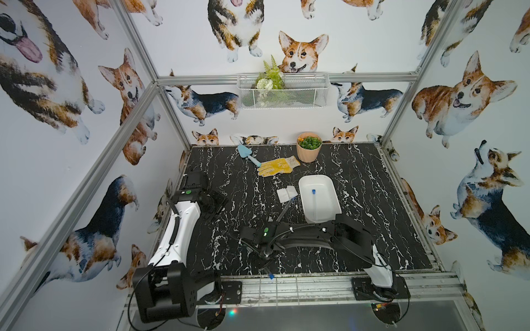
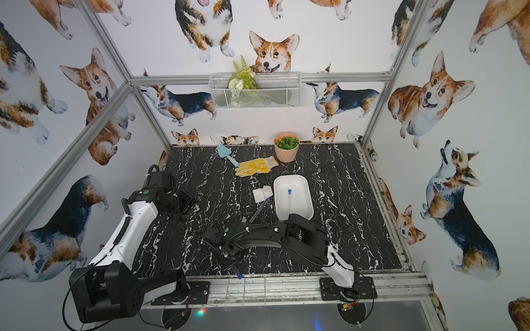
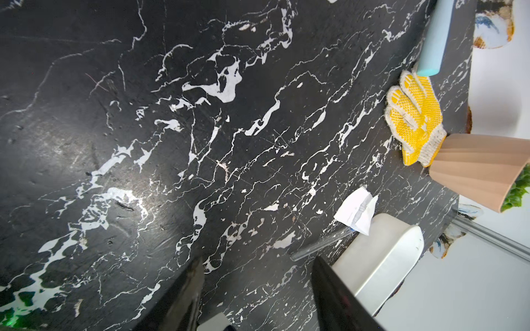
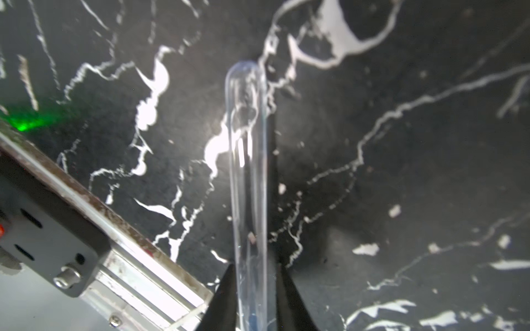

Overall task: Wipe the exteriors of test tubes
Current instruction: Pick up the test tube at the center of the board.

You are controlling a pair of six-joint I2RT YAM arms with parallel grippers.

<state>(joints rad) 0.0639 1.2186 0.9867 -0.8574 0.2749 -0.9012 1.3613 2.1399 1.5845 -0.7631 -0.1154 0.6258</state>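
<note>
The right claw (image 4: 253, 266) seems, through the blur, to pinch a test tube (image 4: 248, 172) well apart from the white tray (image 1: 325, 195), on its robot side. The tube's length runs straight out from the jaws. The white cloth (image 1: 286, 192) lies just beside the tray. The left claw (image 3: 259, 259) faces it, spread wide and empty.

No legible text, label, brand, number or sign is found in any view; the pale mark on the yellow glove (image 1: 278, 167) cannot be read.
</note>
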